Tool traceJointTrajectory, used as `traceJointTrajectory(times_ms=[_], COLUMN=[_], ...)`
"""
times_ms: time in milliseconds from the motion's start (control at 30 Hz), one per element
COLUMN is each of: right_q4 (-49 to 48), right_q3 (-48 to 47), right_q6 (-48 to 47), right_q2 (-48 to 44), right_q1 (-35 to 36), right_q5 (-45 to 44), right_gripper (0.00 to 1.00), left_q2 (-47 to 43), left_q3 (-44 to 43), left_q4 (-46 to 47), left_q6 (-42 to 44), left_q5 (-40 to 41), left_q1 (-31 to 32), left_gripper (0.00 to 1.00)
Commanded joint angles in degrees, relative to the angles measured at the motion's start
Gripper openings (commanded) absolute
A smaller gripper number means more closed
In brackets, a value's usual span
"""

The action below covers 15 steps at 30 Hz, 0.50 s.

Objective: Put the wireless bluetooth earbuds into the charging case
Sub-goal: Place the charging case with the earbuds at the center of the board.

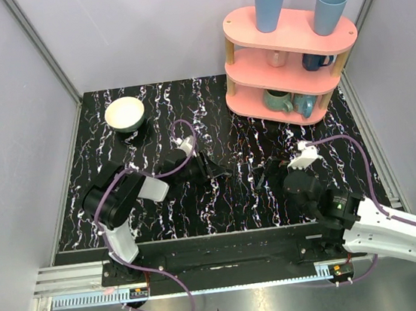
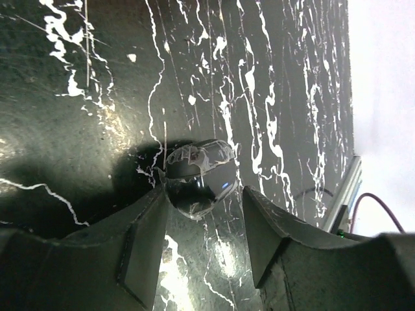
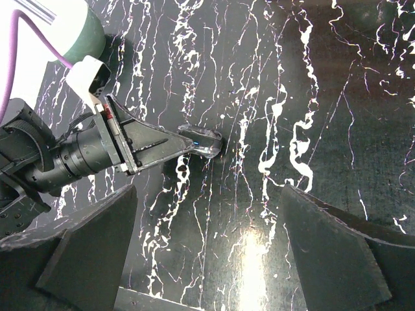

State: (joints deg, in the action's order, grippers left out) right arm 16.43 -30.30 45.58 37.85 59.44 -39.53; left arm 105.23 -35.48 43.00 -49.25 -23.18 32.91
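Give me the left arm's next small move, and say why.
Probably close the left gripper gently on the dark glossy case: it lies between the open fingertips, one touching it, the other seemingly just short, so it isn't held firmly yet. No earbuds show in any view.

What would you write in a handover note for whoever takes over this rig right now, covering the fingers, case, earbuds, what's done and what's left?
Left gripper: open. Its fingers straddle the case, which lies on the table. One finger touches the case and there is a small gap at the other.
Right gripper: open and empty, over the table and facing the left one.
Case: dark and glossy, looks shut.
Earbuds: not seen loose in any view. A pale shape shows through the case top, too unclear to call.
Done: cannot confirm.
Left: check that both earbuds are inside. If not, find and seat them.
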Motion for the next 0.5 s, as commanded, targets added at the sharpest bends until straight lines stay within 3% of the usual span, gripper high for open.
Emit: traceJointTrajectory(times_ms=[0,300,467], right_q4=[-0.69,-0.87,-0.87], right_q3=[-0.02,-0.10,0.59], right_q6=[-0.49,-1.02,-0.67], right_q2=[-0.58,-0.58,-0.84], right_q1=[-0.20,-0.29,-0.20], right_q5=[-1.25,-0.81,-0.73], right_gripper=[1.00,1.00,1.00], left_q2=[-3.98,-9.16,-16.80], left_q3=[0.33,-0.55,0.15], left_q4=[-4.15,-13.11,-17.16], left_q6=[4.60,9.70,13.48], left_q5=[3.40,7.00,9.99], left_q1=[0.14,0.23,0.14], left_gripper=[0.53,0.56,0.57])
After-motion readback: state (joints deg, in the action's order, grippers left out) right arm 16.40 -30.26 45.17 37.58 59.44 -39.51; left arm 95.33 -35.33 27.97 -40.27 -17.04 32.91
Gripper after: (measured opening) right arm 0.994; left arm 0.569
